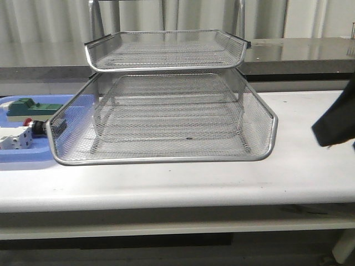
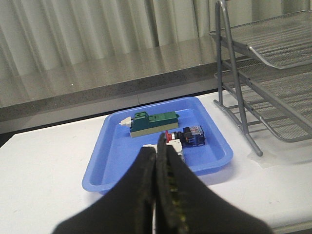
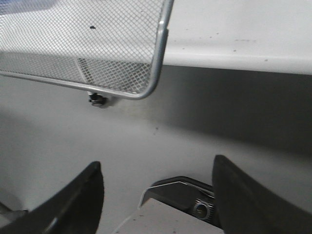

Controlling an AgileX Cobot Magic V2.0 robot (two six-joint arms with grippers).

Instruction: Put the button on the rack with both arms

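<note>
Lying in blue tray [image 2: 105,161], button [image 2: 184,136] between green block [image 2: 153,122] and white block [image 2: 174,150], rack [image 1: 166,119] beside, left fingers [image 2: 157,168] clenched, right fingers [image 3: 233,195] released

My white table [image 1: 299,166]: wire-mesh rack [image 1: 166,149] mid-top, blue tray [image 2: 105,161] just beside it, near left edge.

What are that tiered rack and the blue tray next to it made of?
The rack looks like silvery metal: fine see-through wire mesh with shiny rod rims and legs. The blue tray seems to be moulded plastic, smooth and slightly glossy, with rounded corners and one even colour.
</note>
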